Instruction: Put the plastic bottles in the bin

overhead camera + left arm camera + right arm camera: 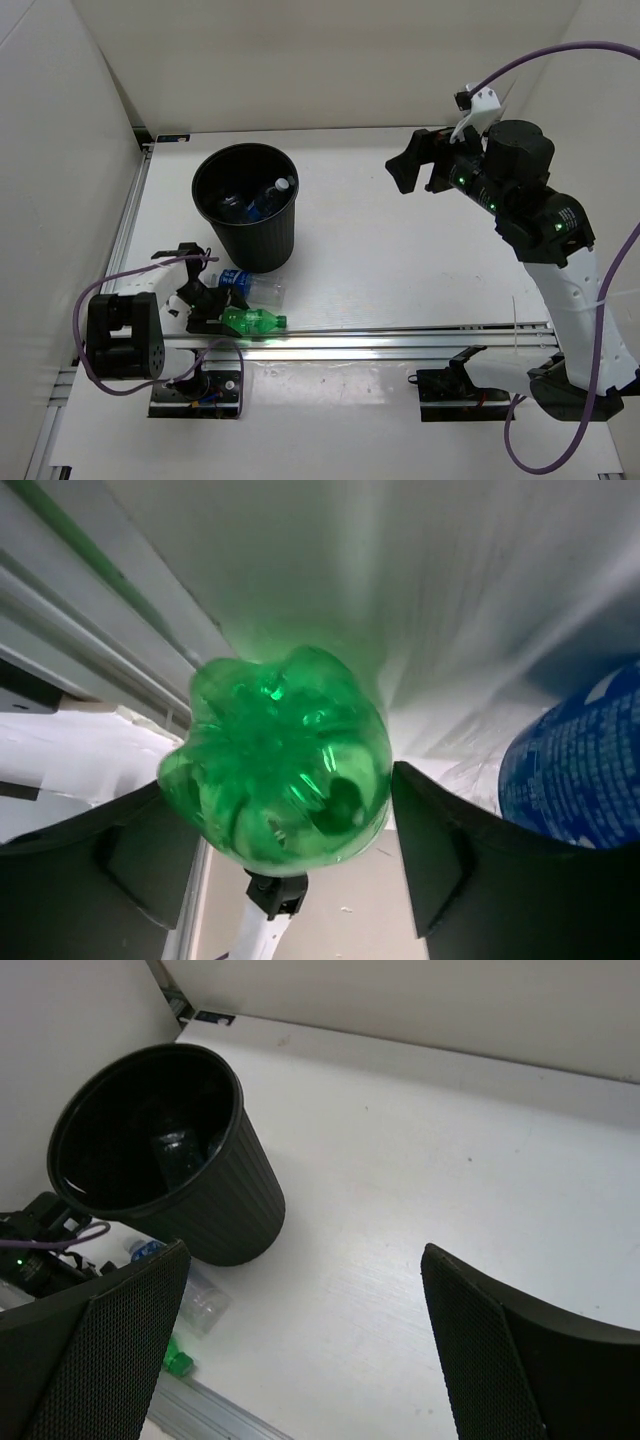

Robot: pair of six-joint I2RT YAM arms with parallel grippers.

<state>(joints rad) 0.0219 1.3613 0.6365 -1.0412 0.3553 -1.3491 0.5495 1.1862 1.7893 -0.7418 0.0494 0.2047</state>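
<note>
Handling the green bottle (pixel 275 740), likely light and crushable, demands gentle force; left gripper (pixel 280 780) pinches its base end, right gripper (pixel 305 1255) spread.

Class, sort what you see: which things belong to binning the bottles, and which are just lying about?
Job: bin; green bottle; blue-labelled bottle on the table; binned bottle.
Lying about: purple cable; metal rail.
</note>
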